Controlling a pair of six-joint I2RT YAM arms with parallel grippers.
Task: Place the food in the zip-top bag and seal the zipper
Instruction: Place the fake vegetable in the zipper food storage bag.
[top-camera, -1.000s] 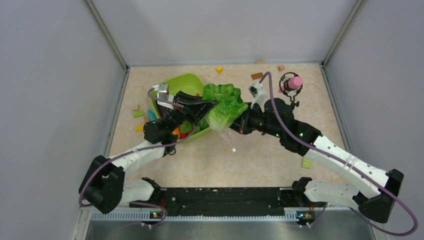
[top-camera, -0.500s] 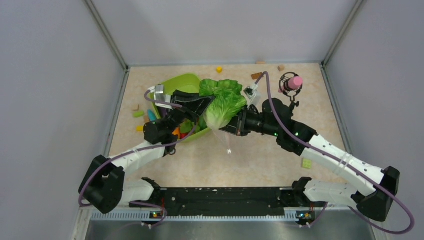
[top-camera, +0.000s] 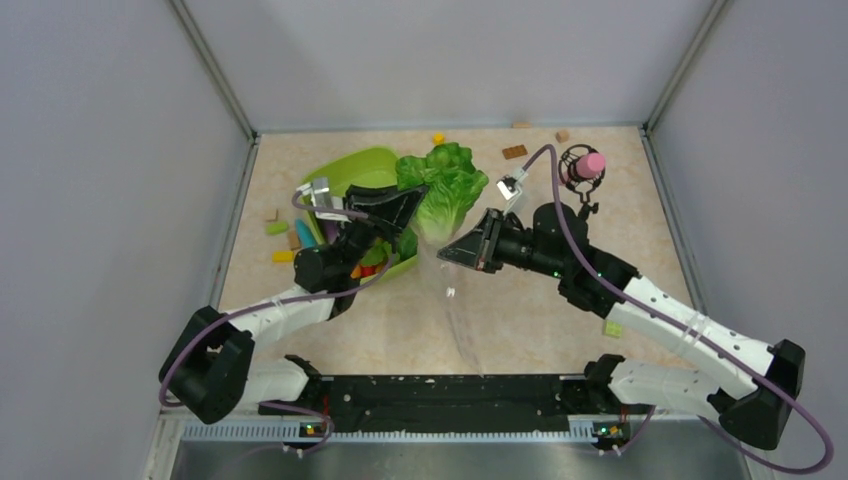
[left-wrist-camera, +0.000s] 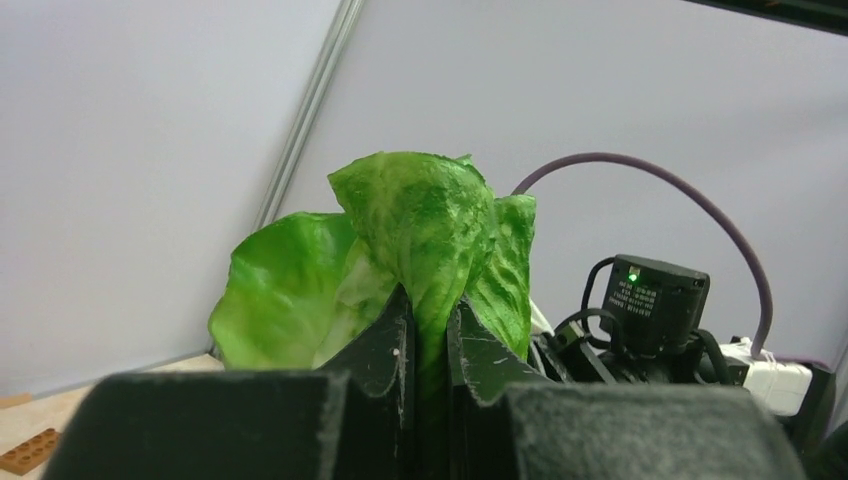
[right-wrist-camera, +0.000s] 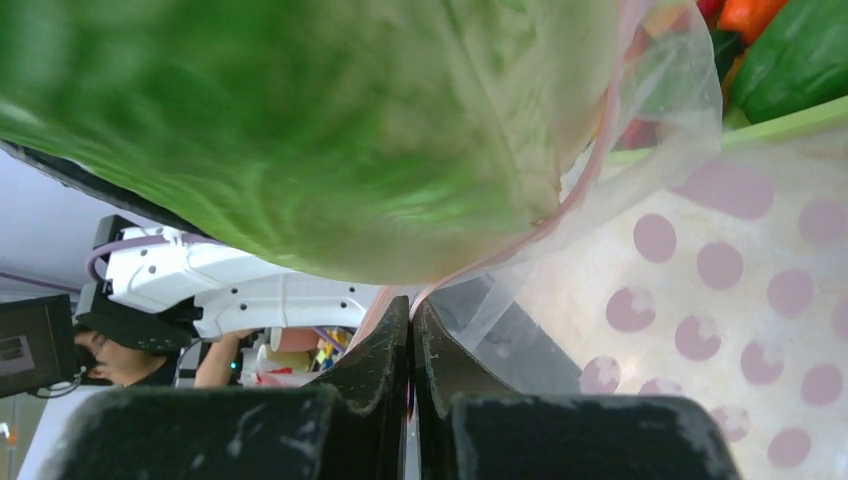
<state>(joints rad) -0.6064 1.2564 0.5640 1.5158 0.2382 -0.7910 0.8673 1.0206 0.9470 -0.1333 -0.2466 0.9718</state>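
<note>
My left gripper (top-camera: 414, 197) is shut on a leaf of the pale green cabbage (top-camera: 446, 184) and holds it up in the air beside the lime-green tray (top-camera: 362, 164). In the left wrist view the leaf (left-wrist-camera: 425, 225) is pinched between the fingers of the gripper (left-wrist-camera: 428, 318). My right gripper (top-camera: 448, 250) is shut on the mouth edge of the clear zip-top bag (top-camera: 458, 305), which hangs just below the cabbage. In the right wrist view the pinkish zipper (right-wrist-camera: 588, 170) runs under the cabbage base (right-wrist-camera: 300, 130) into the gripper (right-wrist-camera: 411, 318). The rest of the food (top-camera: 368, 256) lies in the tray.
A pink-topped object in a black holder (top-camera: 582, 165) stands at the back right. Loose blocks lie about: yellow (top-camera: 438, 138), brown (top-camera: 514, 151), green (top-camera: 613, 326), and a few left of the tray (top-camera: 277, 228). Grey walls close three sides.
My left gripper has carried the cabbage up and toward the far side. My right gripper has turned and pulled back, and the bag now hangs stretched downward below the cabbage.
</note>
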